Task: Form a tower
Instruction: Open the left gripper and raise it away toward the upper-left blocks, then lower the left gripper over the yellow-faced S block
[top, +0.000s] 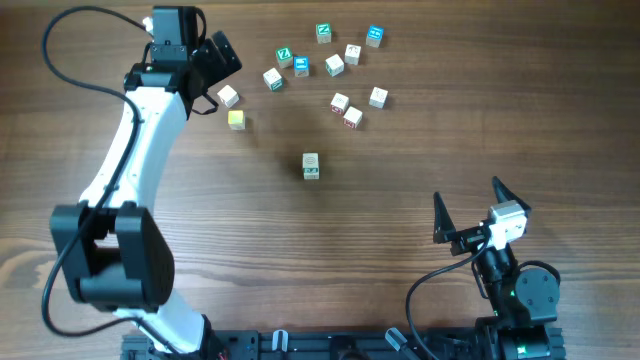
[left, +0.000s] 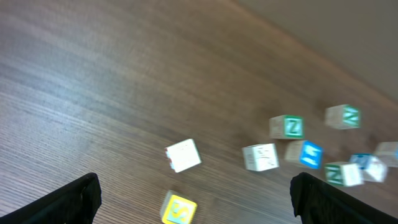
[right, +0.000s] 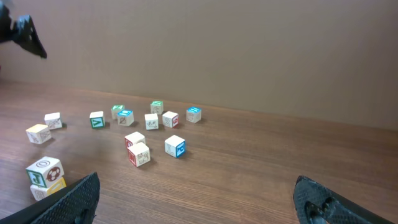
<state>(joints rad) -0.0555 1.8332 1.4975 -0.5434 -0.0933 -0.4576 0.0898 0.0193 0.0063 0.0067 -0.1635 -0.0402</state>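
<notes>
The tower (top: 311, 166) is a short stack in the middle of the table. In the right wrist view the tower (right: 45, 177) shows a pale green-marked cube on a yellow one. My left gripper (top: 221, 78) hovers open at the far left, over a loose white cube (top: 228, 96) and a yellow cube (top: 236, 119). In the left wrist view the yellow cube (left: 179, 210) lies between the wide-apart fingers of the left gripper (left: 196, 186), touching neither, with the white cube (left: 183, 155) just beyond. My right gripper (top: 468, 205) stands open and empty at the near right, facing the cubes.
Several loose cubes with green, blue and red marks (top: 334, 65) lie scattered at the far middle of the table. Two red-marked ones (top: 346, 109) lie closest to the tower. The left arm (top: 130, 170) stretches along the left side.
</notes>
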